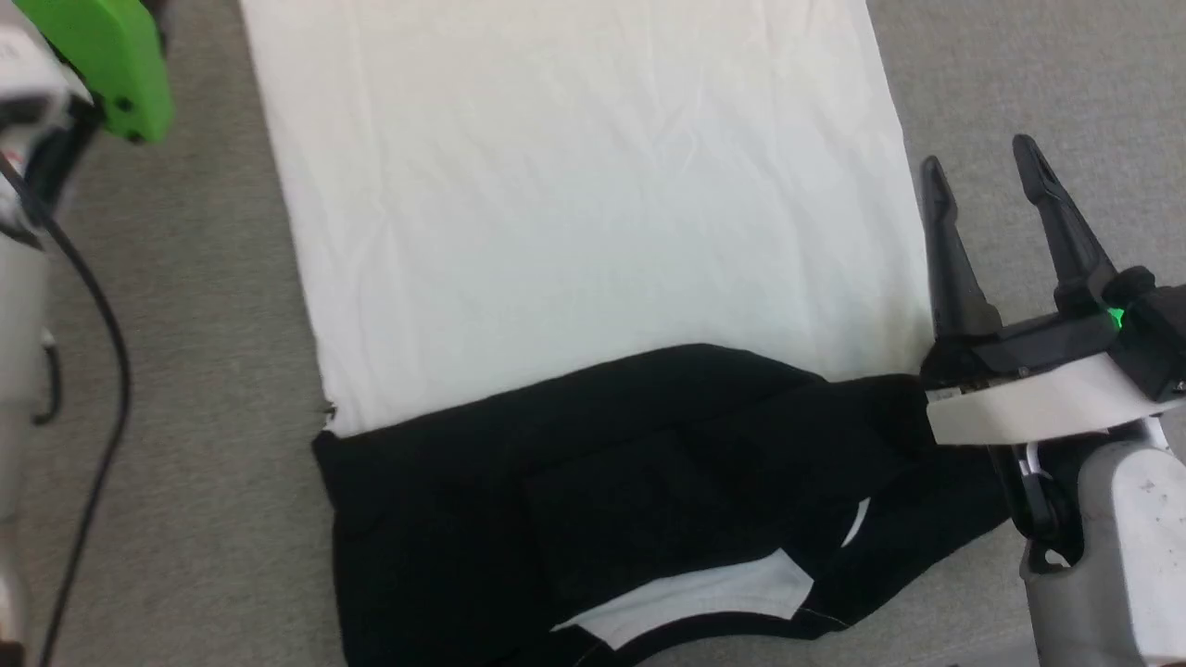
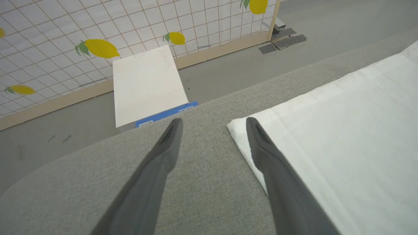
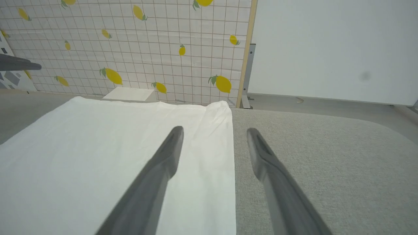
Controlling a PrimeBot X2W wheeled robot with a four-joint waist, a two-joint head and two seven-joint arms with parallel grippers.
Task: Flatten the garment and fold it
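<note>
The work surface is a wide pad covered in grey woven cloth with rounded corners. Beyond it there is a grey floor, a screen of white grid tiles printed with lemons, and a plain white wall.

The garment lies on the pad with its long axis running the same way both pairs of fingers point. The white body stretches flat ahead of the fingertips, lightly creased. The black shoulder part is rumpled back at the finger bases, with a sliver of white showing in its folds.

The right gripper has its fingers spread wide and empty, and from its wrist the white side edge runs up between them. The left gripper is also spread and empty. The far white corner sits just at its right fingertip, and its left finger is over bare grey pad.

Past the left fingertips, a flat white box with a blue edge rests on the floor, its top shut.
</note>
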